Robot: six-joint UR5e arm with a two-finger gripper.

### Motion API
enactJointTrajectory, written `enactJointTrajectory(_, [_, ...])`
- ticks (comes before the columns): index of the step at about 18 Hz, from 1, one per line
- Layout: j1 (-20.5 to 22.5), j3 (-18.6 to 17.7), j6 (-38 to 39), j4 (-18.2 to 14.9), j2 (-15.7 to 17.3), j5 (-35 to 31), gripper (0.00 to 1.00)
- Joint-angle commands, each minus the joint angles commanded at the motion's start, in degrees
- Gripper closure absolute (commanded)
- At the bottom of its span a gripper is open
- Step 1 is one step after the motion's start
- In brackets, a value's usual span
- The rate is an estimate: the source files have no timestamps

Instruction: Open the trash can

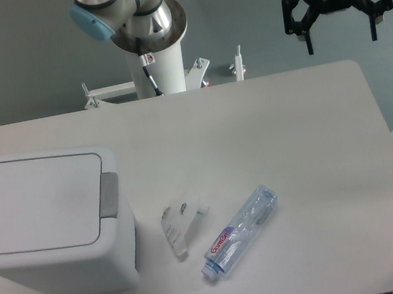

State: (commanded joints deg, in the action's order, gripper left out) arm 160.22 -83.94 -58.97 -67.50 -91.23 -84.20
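Table (291, 149): white top, spreading out below the jaws and filling most of the view; its far edge is running just under the fingertips as the camera sees them
Trash can (51, 224): large white boxy bin with rounded corners, sitting at the near left of the table, well apart from the jaws and far down to their left; its flat lid is lying closed, and the grey tab (109, 195) on the rim is facing the side nearer the jaws
Arm (138, 24): silver and light-blue joint with its white base standing behind the far table edge, off to the left of the jaws
Gripper (341, 44): black, hanging at the top right above the far right part of the table; the two fingers are spreading wide apart and gripping nothing, a blue light glowing on its body
Bottle (240, 232): clear plastic, lying on its side on the table, below and to the left of the jaws, between them and the trash can, cap end pointing toward the near edge
Wrapper (181, 220): crumpled clear piece lying just beside the bottle, on the side farther from the jaws, close to the trash can but not touching it
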Motion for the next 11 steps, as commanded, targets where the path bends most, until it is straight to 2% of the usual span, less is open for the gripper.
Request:
enactJointTrajectory(8, [-0.35,0.0,0.26,0.0,0.0,-0.09,0.0])
enactJointTrajectory(11, [-0.61,-1.23,0.79,0.0,0.52,0.0,0.0])
